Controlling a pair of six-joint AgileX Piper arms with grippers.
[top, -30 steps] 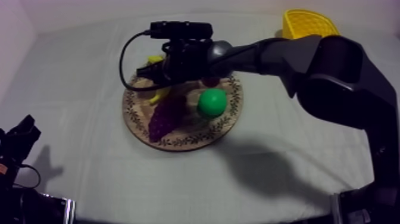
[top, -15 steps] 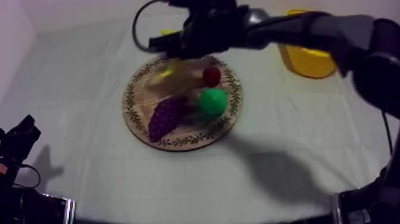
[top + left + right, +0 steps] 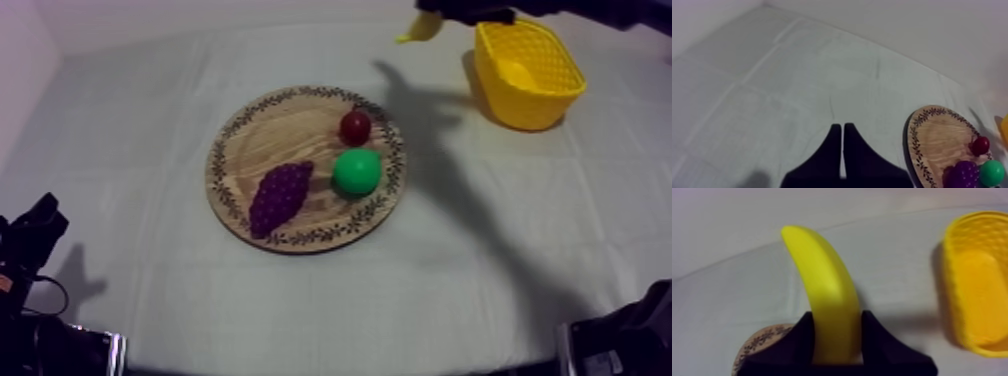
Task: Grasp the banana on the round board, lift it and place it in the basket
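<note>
The yellow banana (image 3: 827, 293) is up in the air with my right gripper (image 3: 837, 338) shut on its lower part, one black finger at each side. From above, the banana (image 3: 418, 28) hangs at the far edge of the table, just left of the yellow basket (image 3: 530, 70), with the right gripper (image 3: 442, 13) over it. The round wooden board (image 3: 290, 130) still carries the grapes (image 3: 279, 196), a round green fruit (image 3: 357, 171) and a small red fruit (image 3: 355, 126). My left gripper (image 3: 842, 135) is shut on nothing, resting over bare cloth left of the board (image 3: 932, 140).
The basket (image 3: 977, 283) stands to the right of the held banana, and the board's rim (image 3: 762, 340) lies below and behind it. The left arm (image 3: 30, 235) sits low at the table's near left corner. Grey-white cloth lies bare around the board.
My right gripper has lifted the banana off the board and carried it back and to the right, up to the basket's left side. The left arm has not moved.
</note>
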